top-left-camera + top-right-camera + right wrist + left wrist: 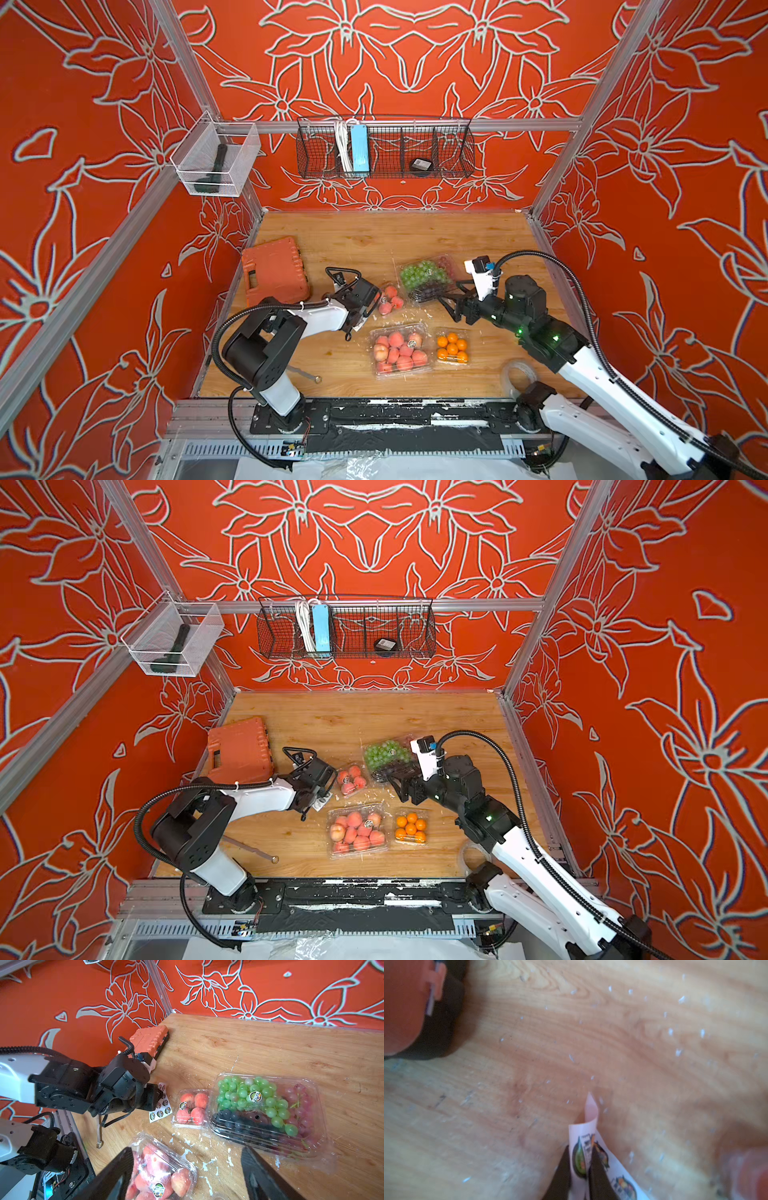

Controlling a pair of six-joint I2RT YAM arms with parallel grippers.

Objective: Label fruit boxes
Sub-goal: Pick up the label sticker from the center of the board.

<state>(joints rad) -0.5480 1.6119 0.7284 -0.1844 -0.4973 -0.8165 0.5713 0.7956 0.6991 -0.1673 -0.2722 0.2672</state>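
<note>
At far left, by the wall: orange case (276,270), closed, no part in this. Just right of it, left gripper (588,1157), jaws pressed together and pinching the sheet (161,1110) of round stickers by one edge, with the paper curled over in the wrist view and its free end drooping toward the table (374,237).

Next along, small peach box (390,299), already stickered on the lid. Just beside it and further back, grape box (426,276), green over dark, also stickered.

Nearer the front, large peach box (400,351), sticker on its lid. Just right of that, orange box (452,347), with no sticker made out from above, though too small there to be sure. Probably the one left to do.

Farthest right, right gripper (186,1149), jaws spread wide and empty, hovering high over the right end of the grape box.

On handling: thin clear clamshells, light in the shell but weighted by fruit, slick, springy, easy to dent or pop open.
- Best steadied by the stiffer rim or a corner, never squeezed across the lid, for fear of bruising soft fruit.
- Press a sticker onto a flat patch of lid, gently, with the box braced against sliding on the table.
- As for the sheet, limp and flimsy: grip near the edge, clear of the stickers.
</note>
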